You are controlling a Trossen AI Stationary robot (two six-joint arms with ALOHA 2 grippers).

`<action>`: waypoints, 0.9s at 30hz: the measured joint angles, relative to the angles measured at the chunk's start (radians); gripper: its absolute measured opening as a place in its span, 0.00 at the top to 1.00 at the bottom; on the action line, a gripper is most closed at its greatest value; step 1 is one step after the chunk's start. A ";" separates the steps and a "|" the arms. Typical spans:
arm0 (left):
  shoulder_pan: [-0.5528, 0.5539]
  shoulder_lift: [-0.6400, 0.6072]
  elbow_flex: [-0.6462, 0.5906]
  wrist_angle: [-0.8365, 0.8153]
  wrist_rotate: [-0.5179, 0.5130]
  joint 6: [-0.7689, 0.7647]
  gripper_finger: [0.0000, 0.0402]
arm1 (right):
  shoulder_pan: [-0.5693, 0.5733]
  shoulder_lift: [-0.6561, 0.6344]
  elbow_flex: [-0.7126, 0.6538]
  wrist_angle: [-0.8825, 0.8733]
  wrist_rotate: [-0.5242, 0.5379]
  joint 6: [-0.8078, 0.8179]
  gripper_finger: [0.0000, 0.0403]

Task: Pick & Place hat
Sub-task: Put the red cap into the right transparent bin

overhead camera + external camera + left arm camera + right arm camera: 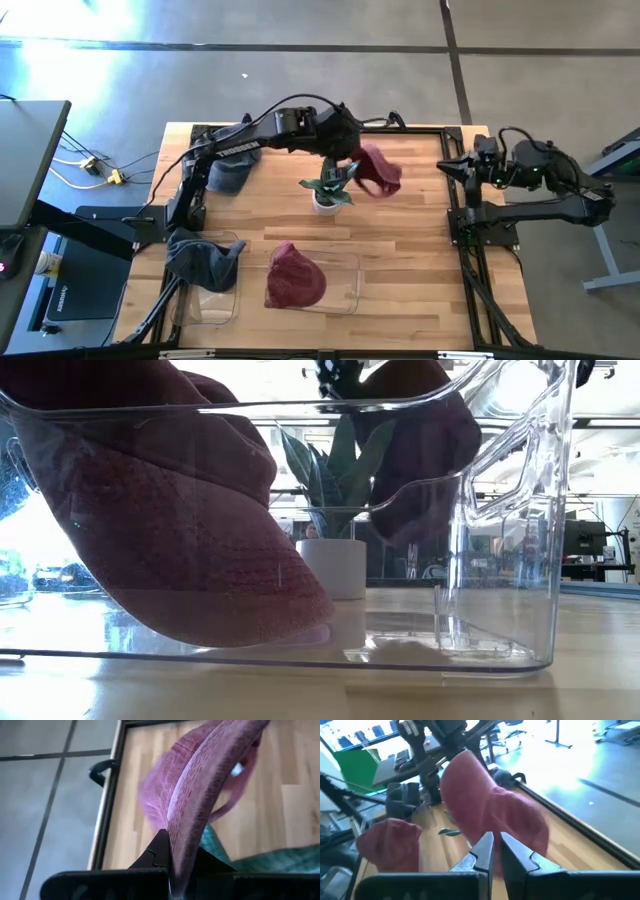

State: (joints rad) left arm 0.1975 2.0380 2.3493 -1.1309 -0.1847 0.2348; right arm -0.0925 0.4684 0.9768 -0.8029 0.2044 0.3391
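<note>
High view: left jaws [345,160] clamp a maroon hat [378,170] by its brim, held aloft to clear the plant [328,187]; right jaws [447,166], together, wait empty.

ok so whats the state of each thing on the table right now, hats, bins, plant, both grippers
left gripper: shut on maroon hat, raised over plant
maroon hat: hanging in the air
second maroon hat: lying in clear bin
clear bin: upright, open top
grey hat: draped over smaller clear bin's rim
smaller clear bin: upright
potted plant: upright
right gripper: shut, empty, at table's right edge
</note>
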 joint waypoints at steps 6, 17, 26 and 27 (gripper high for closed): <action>0.001 0.000 0.002 0.142 -0.001 -0.021 1.00 | 0.000 0.003 -0.002 -0.006 0.027 -0.031 0.95; 0.016 0.000 0.004 0.215 0.044 -0.364 1.00 | 0.001 0.077 0.154 -0.092 0.128 -0.194 0.61; 0.012 0.000 0.005 0.215 0.055 -0.418 1.00 | 0.001 0.309 0.220 -0.191 0.180 -0.472 0.37; 0.012 0.000 0.005 0.215 0.060 -0.422 1.00 | 0.001 0.338 0.220 -0.190 0.238 -0.475 0.37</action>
State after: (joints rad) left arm 0.2096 2.0380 2.3543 -0.9155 -0.1242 -0.1869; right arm -0.0914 0.8060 1.1969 -0.9929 0.4428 -0.1355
